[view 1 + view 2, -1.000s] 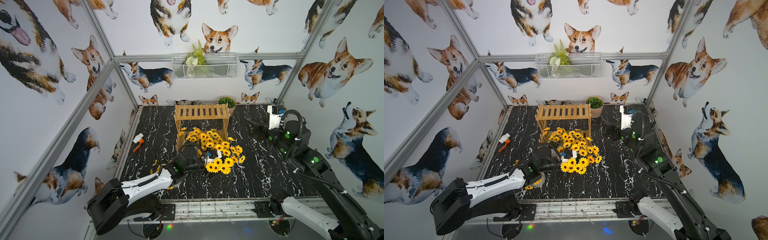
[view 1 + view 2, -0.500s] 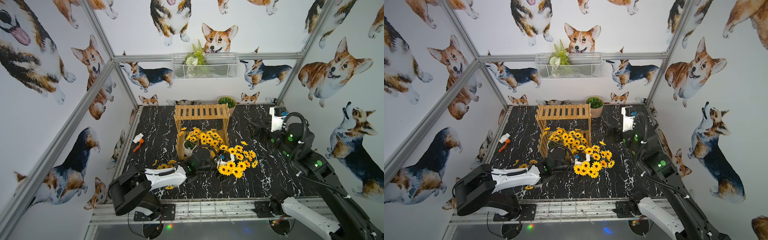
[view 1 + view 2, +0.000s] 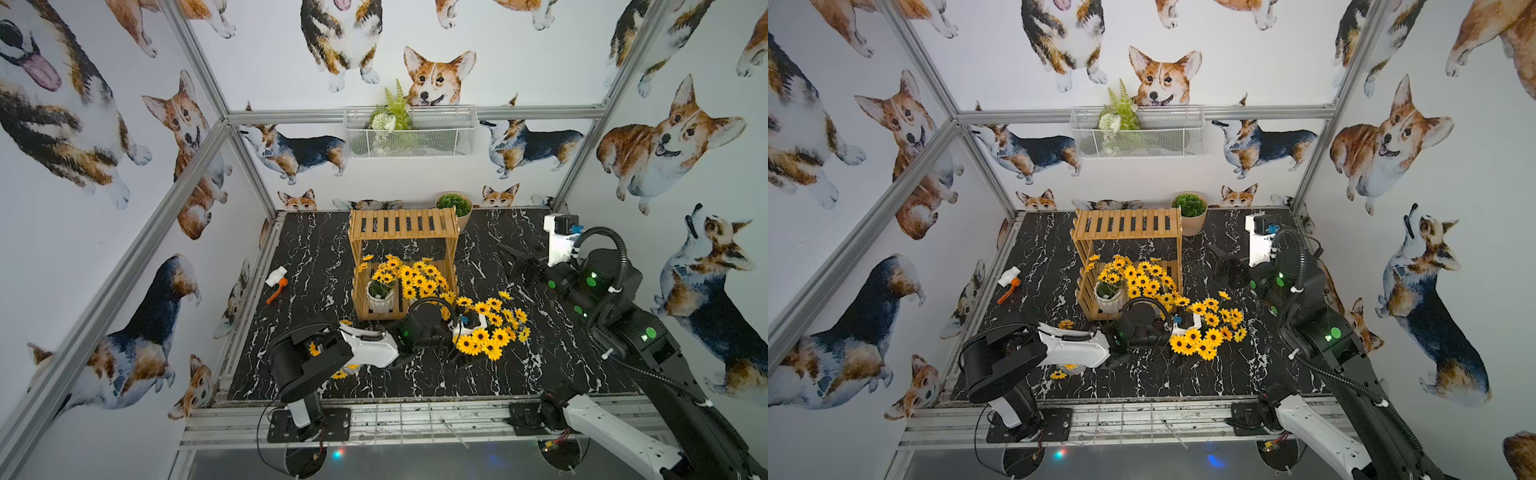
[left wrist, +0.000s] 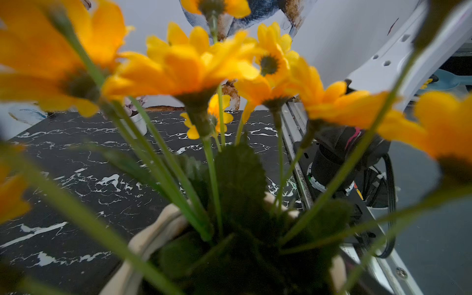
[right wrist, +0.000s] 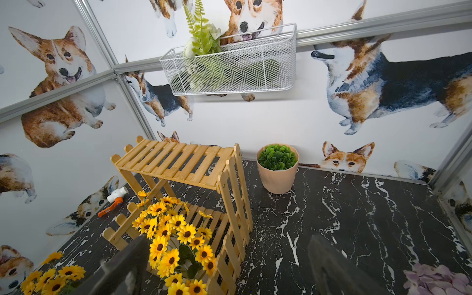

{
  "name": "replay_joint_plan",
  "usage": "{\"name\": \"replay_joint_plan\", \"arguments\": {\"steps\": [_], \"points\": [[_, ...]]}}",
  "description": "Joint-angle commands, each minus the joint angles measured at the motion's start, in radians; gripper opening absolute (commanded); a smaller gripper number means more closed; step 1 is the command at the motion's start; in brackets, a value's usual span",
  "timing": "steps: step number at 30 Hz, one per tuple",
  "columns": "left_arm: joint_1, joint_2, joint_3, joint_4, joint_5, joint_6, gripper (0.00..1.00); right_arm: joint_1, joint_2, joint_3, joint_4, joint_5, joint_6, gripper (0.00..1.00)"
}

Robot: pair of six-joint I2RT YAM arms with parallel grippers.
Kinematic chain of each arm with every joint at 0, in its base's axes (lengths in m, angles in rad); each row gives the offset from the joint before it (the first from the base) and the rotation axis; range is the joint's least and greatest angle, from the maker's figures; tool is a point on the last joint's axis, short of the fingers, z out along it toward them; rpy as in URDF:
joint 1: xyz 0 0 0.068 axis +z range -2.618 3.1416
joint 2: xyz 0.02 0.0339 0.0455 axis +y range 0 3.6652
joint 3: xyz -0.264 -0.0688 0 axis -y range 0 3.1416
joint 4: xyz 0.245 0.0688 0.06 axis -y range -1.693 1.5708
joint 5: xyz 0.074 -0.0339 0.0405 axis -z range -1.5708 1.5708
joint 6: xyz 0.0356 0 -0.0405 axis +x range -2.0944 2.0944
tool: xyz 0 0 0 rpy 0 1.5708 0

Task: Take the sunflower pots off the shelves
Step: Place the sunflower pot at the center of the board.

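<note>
The shelves [image 3: 404, 224] [image 5: 178, 163] stand at the back middle with the top tier bare. On the lower tier sit two sunflower pots: a white one [image 3: 380, 297] [image 3: 1108, 301] and a bunch beside it [image 3: 419, 276] [image 5: 176, 242]. My left gripper [image 3: 463, 347] [image 4: 235, 268] is shut on a third sunflower pot [image 3: 486, 332] [image 4: 153, 237], right of the rack's front. Its fingers are hidden by leaves. Another sunflower bunch [image 3: 340, 373] peeks from under the left arm. My right gripper [image 3: 519, 251] [image 5: 228, 240] hangs open, right of the rack.
A beige pot with a green succulent [image 3: 453, 205] [image 5: 277, 168] stands at the rack's back right corner. A white wire basket [image 3: 409, 133] hangs on the back wall. A white and orange tool [image 3: 277, 282] lies left. Pale pink flowers [image 5: 439, 278] sit near the right arm.
The left arm has swung to the right, carrying its sunflower pot from in front of the rack toward the rack's right front. The right arm has barely moved.
</note>
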Motion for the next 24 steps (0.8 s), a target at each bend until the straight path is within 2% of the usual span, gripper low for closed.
{"name": "replay_joint_plan", "arguments": {"steps": [1,6,24], "points": [[-0.008,0.036,0.019,0.164,0.006,-0.018,0.00,0.002,-0.009,-0.002,0.001,-0.006,-0.006,1.00],[-0.016,0.102,0.029,0.237,0.008,-0.034,0.00,0.002,-0.018,-0.010,-0.001,-0.015,-0.001,1.00],[-0.031,0.259,0.096,0.290,-0.020,-0.056,0.00,0.001,-0.033,-0.025,-0.007,-0.012,-0.003,1.00]]}}
